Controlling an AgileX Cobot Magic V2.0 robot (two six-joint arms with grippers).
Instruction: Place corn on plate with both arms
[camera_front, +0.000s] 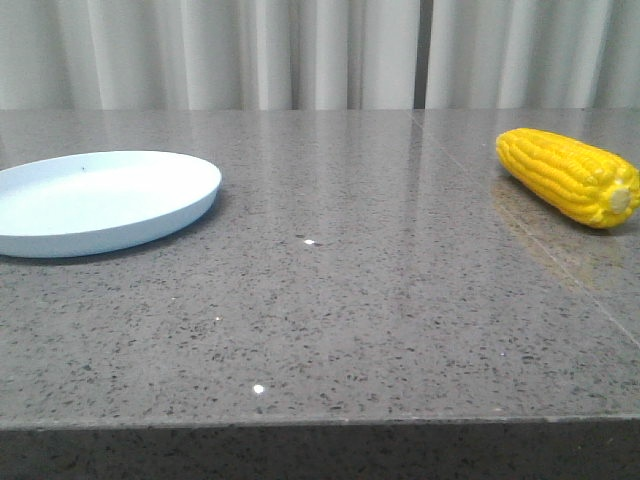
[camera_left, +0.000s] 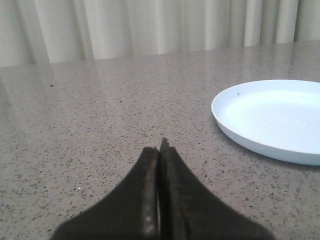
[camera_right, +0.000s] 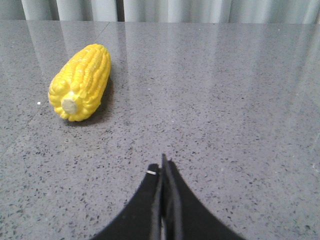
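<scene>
The yellow corn (camera_front: 568, 176) lies on the grey stone table at the right, its pale stub end toward the front right. It also shows in the right wrist view (camera_right: 81, 81). The pale blue-white plate (camera_front: 100, 200) sits empty at the left and shows in the left wrist view (camera_left: 272, 119). My left gripper (camera_left: 160, 148) is shut and empty, above the table, apart from the plate's rim. My right gripper (camera_right: 164, 166) is shut and empty, well short of the corn. Neither gripper shows in the front view.
The grey speckled table (camera_front: 350, 300) has its front edge near the bottom of the front view. Pale curtains (camera_front: 300, 50) hang behind the table's far edge.
</scene>
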